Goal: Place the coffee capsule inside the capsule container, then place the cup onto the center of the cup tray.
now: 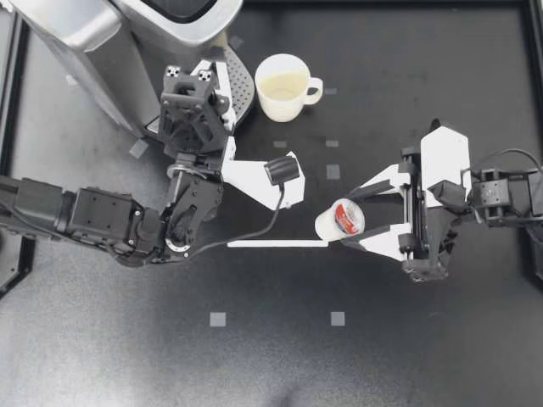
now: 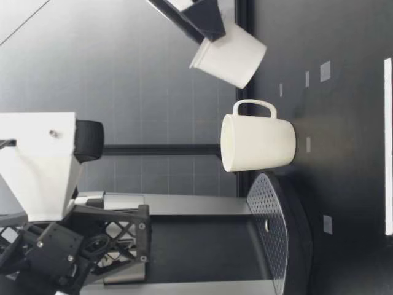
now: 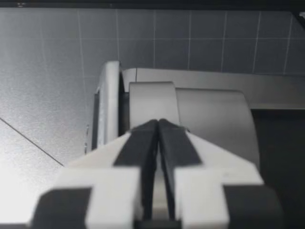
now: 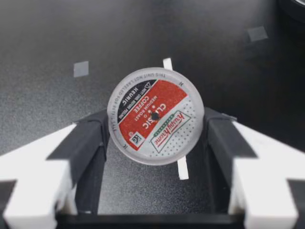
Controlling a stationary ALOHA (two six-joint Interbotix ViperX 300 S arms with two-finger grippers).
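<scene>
Foil-lidded capsule [image 1: 338,221] in right claw [image 1: 355,219]

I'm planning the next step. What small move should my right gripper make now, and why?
Probably carry the white foil-lidded coffee capsule toward the silver coffee machine: my right gripper is shut on it but far from the machine.

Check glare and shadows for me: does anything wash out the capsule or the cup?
Top view: sheen on the coffee machine, none on the coffee capsule in my right gripper or the cup. Right wrist view: capsule evenly lit, no glare. Low view: cup bright but not washed out.
</scene>
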